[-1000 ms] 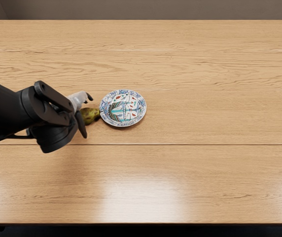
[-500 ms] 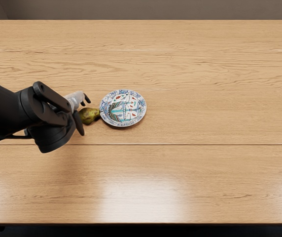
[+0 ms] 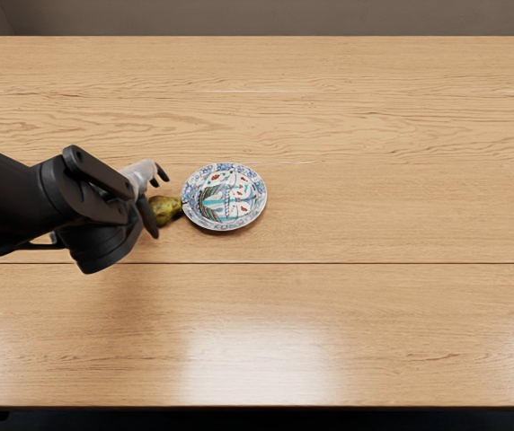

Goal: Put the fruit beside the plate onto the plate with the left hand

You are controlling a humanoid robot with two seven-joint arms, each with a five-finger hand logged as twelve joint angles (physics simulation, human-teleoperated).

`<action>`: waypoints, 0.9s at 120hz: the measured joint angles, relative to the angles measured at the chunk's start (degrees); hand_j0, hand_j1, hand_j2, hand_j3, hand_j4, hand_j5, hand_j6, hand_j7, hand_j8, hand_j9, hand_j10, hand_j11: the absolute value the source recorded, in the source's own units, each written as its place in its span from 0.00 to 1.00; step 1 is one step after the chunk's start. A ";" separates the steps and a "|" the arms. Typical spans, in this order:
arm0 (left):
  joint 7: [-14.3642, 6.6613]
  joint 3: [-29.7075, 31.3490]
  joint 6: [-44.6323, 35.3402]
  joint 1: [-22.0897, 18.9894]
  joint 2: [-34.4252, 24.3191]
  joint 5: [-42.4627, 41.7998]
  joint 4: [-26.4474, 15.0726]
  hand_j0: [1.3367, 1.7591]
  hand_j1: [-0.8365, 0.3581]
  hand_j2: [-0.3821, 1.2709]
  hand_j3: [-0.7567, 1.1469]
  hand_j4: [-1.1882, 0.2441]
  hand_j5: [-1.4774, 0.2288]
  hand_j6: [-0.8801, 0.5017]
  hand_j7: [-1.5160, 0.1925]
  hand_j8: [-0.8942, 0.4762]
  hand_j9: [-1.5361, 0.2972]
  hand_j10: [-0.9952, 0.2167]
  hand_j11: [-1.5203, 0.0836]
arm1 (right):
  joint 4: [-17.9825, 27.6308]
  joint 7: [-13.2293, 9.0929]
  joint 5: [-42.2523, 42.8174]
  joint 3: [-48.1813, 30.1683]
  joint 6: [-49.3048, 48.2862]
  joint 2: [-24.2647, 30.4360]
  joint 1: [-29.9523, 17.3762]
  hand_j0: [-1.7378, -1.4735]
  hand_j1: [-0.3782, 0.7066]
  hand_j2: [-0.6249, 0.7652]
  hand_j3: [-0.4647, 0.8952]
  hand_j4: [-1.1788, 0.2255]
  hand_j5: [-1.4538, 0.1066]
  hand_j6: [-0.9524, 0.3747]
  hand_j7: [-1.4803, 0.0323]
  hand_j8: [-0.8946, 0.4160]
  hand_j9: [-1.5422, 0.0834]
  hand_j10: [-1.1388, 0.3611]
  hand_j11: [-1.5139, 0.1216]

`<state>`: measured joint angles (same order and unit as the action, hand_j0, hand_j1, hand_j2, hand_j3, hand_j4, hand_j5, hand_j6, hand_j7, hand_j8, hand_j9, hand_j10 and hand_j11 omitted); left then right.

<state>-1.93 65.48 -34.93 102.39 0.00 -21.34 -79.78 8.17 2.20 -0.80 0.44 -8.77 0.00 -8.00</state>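
Observation:
A small yellow-green fruit [image 3: 166, 209], shaped like a pear, lies on the wooden table just left of a patterned blue, white and red plate [image 3: 225, 196], touching or almost touching its rim. My left hand [image 3: 147, 199] comes in from the picture's left on a black arm and sits against the fruit's left side. Its fingers [image 3: 152, 172] curl around the fruit's left half, one above and one below, and the fruit still rests on the table. The plate holds nothing. The right arm does not show.
The black forearm and wrist [image 3: 77, 211] cover the table left of the fruit. The light wooden table [image 3: 374, 296] stretches wide to the right and front of the plate.
The left hand has shifted only slightly, with its fingers closing a bit nearer around the fruit. Fruit and plate stay where they were.

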 joint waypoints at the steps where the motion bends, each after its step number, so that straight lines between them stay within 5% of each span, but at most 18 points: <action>1: 0.00 -0.03 -0.01 0.00 0.00 0.00 0.00 0.76 0.68 0.27 0.40 0.61 0.63 0.41 0.65 0.43 0.62 0.56 0.70 | 0.00 0.00 0.00 0.00 0.00 0.00 0.00 0.30 0.04 0.45 0.34 0.83 0.92 0.71 0.97 0.67 0.94 0.75 0.91; 58: 0.00 -0.31 -0.07 -1.23 0.00 -0.11 0.43 0.76 0.57 0.28 0.40 0.54 0.55 0.34 0.57 0.35 0.54 0.48 0.61 | 0.00 0.00 0.01 0.00 -0.01 0.00 0.00 0.30 0.04 0.45 0.34 0.83 0.92 0.71 0.97 0.67 0.94 0.75 0.91; 67: 0.00 -0.51 -0.07 -1.23 0.00 -0.45 0.46 0.76 0.48 0.29 0.40 0.47 0.48 0.30 0.50 0.28 0.47 0.40 0.53 | 0.00 0.00 0.00 0.00 -0.01 0.00 0.00 0.30 0.04 0.45 0.34 0.83 0.92 0.71 0.97 0.67 0.94 0.75 0.91; 84: -0.04 -1.14 -0.12 -1.50 0.00 -0.88 0.50 0.75 0.44 0.43 0.40 0.44 0.34 0.34 0.36 0.31 0.34 0.26 0.37 | 0.00 0.00 0.01 0.00 -0.01 0.00 0.00 0.30 0.04 0.45 0.34 0.83 0.92 0.71 0.97 0.67 0.94 0.75 0.91; 108: -0.08 -1.11 -0.15 -1.40 0.00 -1.51 0.53 0.74 0.46 0.58 0.40 0.39 0.27 0.31 0.27 0.33 0.25 0.17 0.27 | 0.00 0.00 0.01 0.00 -0.01 0.00 0.00 0.30 0.04 0.45 0.34 0.83 0.92 0.71 0.97 0.67 0.94 0.75 0.91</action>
<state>-2.02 64.37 -35.08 100.99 0.00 -22.85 -79.25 8.17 2.20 -0.79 0.44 -8.79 0.00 -8.00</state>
